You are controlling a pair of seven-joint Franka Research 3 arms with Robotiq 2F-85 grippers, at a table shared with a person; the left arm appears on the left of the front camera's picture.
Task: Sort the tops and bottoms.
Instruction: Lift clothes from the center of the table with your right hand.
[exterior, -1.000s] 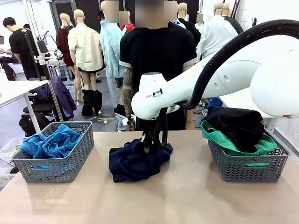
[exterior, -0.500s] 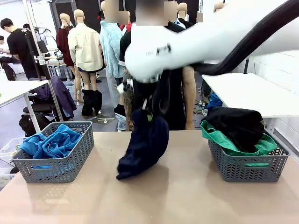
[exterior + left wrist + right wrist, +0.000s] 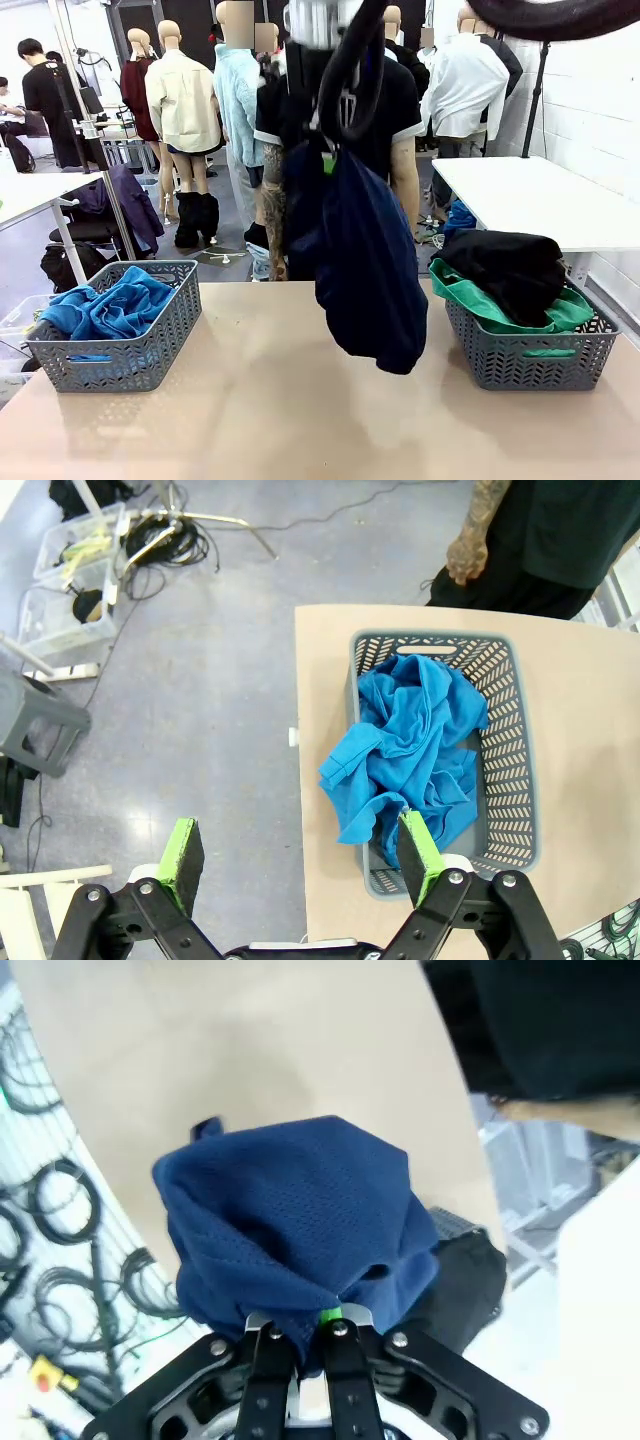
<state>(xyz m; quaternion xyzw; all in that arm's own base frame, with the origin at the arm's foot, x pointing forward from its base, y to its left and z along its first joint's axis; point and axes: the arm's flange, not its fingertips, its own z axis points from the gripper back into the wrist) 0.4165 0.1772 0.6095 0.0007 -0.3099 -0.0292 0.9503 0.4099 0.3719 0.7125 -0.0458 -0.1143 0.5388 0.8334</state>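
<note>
The right gripper (image 3: 298,1328) is pinched tight on a fold of the navy garment (image 3: 365,270), which hangs free above the middle of the table (image 3: 250,400) — lifted clear, likely so it can swing to a basket. The left basket (image 3: 150,340) holds the bright blue garment (image 3: 110,305); the right basket (image 3: 530,360) holds the black garment (image 3: 505,265) over the emerald green one (image 3: 480,305). The left gripper (image 3: 300,855) hovers with jaws apart, holding nothing — off to the side of the left basket. A person (image 3: 395,110) stands at the far side.

Right claw (image 3: 300,1332) raised high mid-frame, fingers pinched tight together, pointing down. Left claw (image 3: 300,852) spread wide, holding nothing, aimed downward.
</note>
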